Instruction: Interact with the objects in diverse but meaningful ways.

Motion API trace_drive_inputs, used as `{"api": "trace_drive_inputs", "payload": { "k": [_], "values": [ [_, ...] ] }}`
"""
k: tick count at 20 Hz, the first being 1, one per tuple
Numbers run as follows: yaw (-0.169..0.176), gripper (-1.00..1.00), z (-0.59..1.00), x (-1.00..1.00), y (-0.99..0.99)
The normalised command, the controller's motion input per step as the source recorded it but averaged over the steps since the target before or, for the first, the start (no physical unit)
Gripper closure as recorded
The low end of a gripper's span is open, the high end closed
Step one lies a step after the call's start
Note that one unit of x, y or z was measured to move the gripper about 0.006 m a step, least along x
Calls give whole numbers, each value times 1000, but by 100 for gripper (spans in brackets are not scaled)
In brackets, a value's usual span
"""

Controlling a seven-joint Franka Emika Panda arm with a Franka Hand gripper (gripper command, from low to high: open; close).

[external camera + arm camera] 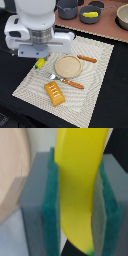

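A striped placemat (pixel 95 65) is spread over a dark table (pixel 117 100), and most of its far left corner is covered in the exterior view by the white arm (pixel 35 25). On the mat are seen a round tan plate (pixel 68 66), a fork with an orange handle (pixel 66 81), a golden-brown bread loaf (pixel 54 93) and a knife with an orange-brown handle (pixel 87 59). Beyond the mat, a yellow piece is held in a grey saucepan (pixel 91 15).

In the wrist view the gripper (pixel 76 203) is shown clamped on the yellow banana (pixel 80 188), its green pads (pixel 51 203) pressed flat against both sides. In the exterior view only the banana's tip (pixel 40 63) is seen below the arm, just beside the plate at the mat's edge.

The step in hand is judged to be carrying the banana. A chosen resting place is called for next, the plate being nearest.

The banana is seen as smooth, bright yellow and curved, with a green end.
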Motion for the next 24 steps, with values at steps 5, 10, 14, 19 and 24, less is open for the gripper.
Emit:
{"api": "trace_drive_inputs", "payload": {
  "k": [5,10,14,19,24],
  "values": [
    [0,100,-163,-203,886],
    [0,100,-148,-136,914],
    [0,100,-144,-9,884],
    [0,100,-213,43,738],
    [0,100,-295,266,470]
  ]
}}
